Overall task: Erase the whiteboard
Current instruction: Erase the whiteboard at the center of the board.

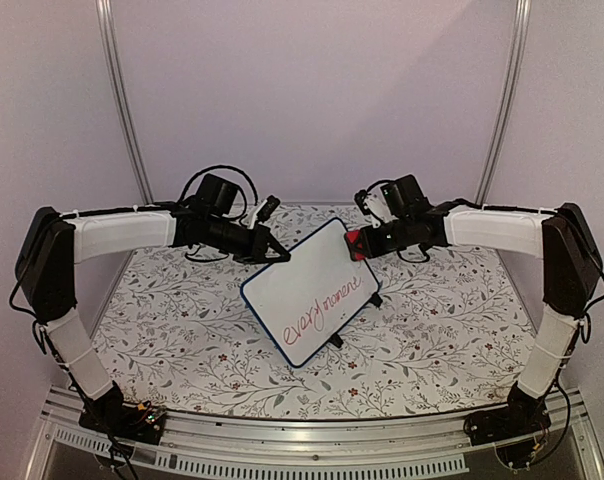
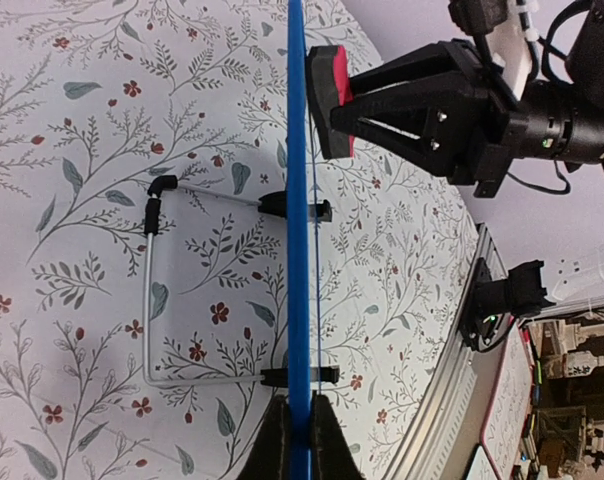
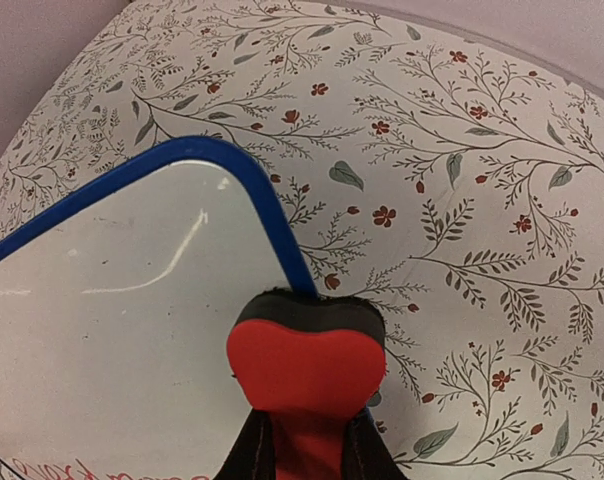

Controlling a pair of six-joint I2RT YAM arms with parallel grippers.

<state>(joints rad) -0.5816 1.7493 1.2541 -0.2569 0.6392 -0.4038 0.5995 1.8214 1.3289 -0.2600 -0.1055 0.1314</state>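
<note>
The whiteboard [image 1: 312,290] stands tilted on the floral table, blue-framed, with red handwriting along its lower right side. My left gripper [image 1: 280,256] is shut on the board's upper left edge; the left wrist view shows the frame [image 2: 298,200] edge-on, pinched between my fingertips [image 2: 300,432]. In my right gripper [image 1: 360,245], which is shut, sits the red eraser [image 3: 307,365], its black felt side at the board's upper right edge. The right wrist view shows the white surface [image 3: 122,320] and a strip of the red writing at the bottom left.
A wire stand [image 2: 152,290] with black feet props the board from behind. The floral tablecloth [image 1: 432,330] covers the table, with an aluminium rail [image 1: 312,440] at the near edge. Pale walls and two metal poles close off the back.
</note>
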